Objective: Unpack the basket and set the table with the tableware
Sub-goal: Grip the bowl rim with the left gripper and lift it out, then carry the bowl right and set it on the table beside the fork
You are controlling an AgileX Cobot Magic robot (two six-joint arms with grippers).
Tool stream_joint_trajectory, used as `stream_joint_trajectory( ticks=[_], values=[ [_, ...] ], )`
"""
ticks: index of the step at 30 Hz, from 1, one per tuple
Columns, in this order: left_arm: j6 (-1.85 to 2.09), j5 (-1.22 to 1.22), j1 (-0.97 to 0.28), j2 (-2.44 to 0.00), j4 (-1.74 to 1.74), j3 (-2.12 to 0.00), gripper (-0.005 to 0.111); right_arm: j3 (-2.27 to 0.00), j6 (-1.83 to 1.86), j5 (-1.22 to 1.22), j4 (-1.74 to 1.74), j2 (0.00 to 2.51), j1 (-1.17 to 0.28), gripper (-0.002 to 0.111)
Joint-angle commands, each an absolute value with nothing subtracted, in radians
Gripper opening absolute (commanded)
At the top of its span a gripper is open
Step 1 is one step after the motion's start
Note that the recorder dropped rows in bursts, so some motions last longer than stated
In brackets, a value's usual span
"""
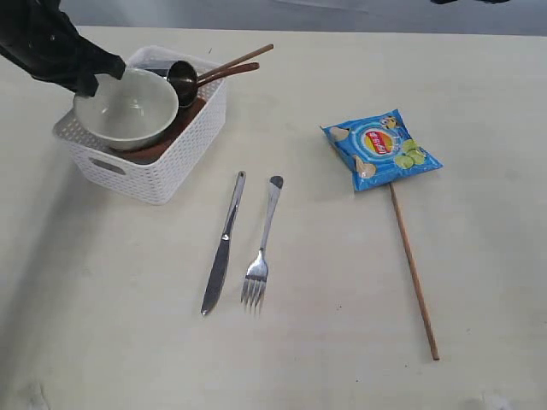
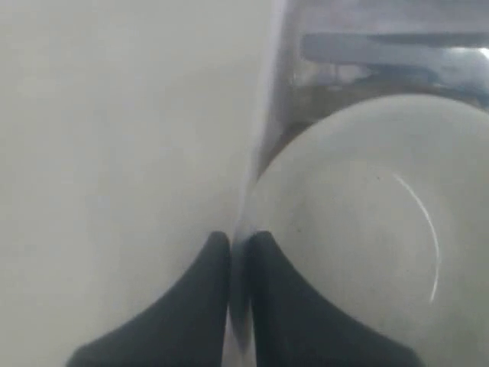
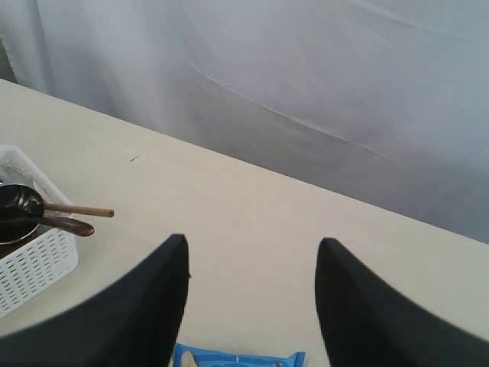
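On the table [image 1: 342, 359], knife [image 1: 223, 243], fork [image 1: 261, 243] & one chopstick [image 1: 414, 272] lie out. In the basket [image 1: 145, 175]: bowl [image 1: 128, 107], cup [image 1: 181, 77], spoon [image 1: 232, 70], plate [image 1: 167, 143], 2nd chopstick [image 1: 246, 55] to go. L gripper [image 2: 239, 256] clamps the bowl rim; R gripper [image 3: 252, 306] has jaws apart, empty.

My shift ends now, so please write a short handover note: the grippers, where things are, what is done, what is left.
Left gripper: shut on the bowl rim, with the bowl in the basket.
Right gripper: open, empty, above the table.
Done: knife and fork side by side on the table; chopstick with one end at the chip bag.
Left: bowl, cup, spoon, second chopstick, plate under the bowl.
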State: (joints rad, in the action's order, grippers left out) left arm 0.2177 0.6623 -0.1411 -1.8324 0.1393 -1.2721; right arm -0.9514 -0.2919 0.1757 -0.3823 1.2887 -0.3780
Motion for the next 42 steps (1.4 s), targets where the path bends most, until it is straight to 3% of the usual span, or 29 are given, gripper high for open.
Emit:
stream_joint_trajectory(
  ticks=[1,25,42],
  values=[
    [0.215,0.661,-0.138,-1.832,0.163,-1.278,0.000,-0.955,-0.283,0.165,-0.395,1.290,-0.371,0.049],
    [0.279,0.790,-0.138,-1.650,0.255,-1.302,0.000,-0.955,-0.283,0.162,-0.395,1.290,-0.371,0.049],
    [0.862,1.023,-0.174,-1.646,0.987,-1.237,0.000,-0.955,-0.283,0.169,-0.395,1.290,-0.371,0.049]
  ],
)
